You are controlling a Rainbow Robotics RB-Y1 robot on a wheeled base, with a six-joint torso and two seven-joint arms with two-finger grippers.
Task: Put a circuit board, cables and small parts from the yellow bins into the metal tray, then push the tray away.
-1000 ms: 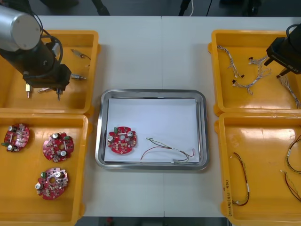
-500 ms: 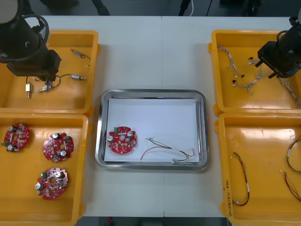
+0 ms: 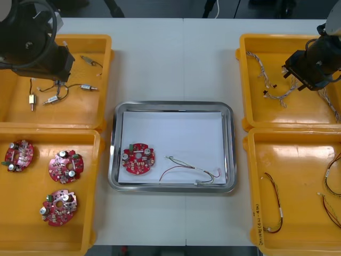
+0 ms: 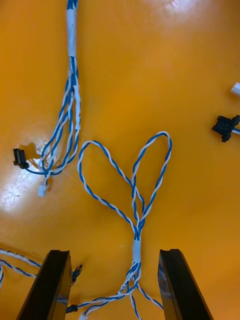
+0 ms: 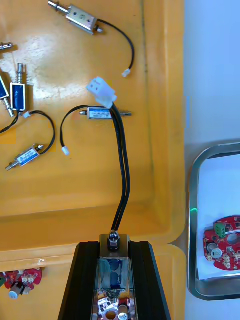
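Now that your left gripper (image 5: 114,250) sits higher over the yellow bin (image 3: 101,64) at the upper left of the front view than it does a second earlier, you have a pick in hand. Its jaws are closed tight on a small metal part (image 5: 114,272). The part's black cable (image 5: 122,170) trails out ahead of them and ends in a white connector (image 5: 101,92), over the other parts lying in the bin. I judge the small-parts step to be under way, with the carry to the metal tray (image 3: 173,104) at the centre of the desk (image 3: 176,58) not yet made.

Your right gripper (image 4: 114,255) has shifted too, from the right edge of the frame inward over the upper right bin (image 3: 277,114). Its jaws stand wide open and hold nothing. One is on each side of a twisted blue and white cable (image 4: 135,200) that lies in two loops on the bin floor, so it looks lined up for a grasp.

The tray has a white lining. It already carries a round red circuit board (image 3: 138,158) at its lower left and a thin cable (image 3: 192,170) beside that, toward the lower right.

The held part is a small silvery block, and its two black leads run side by side.
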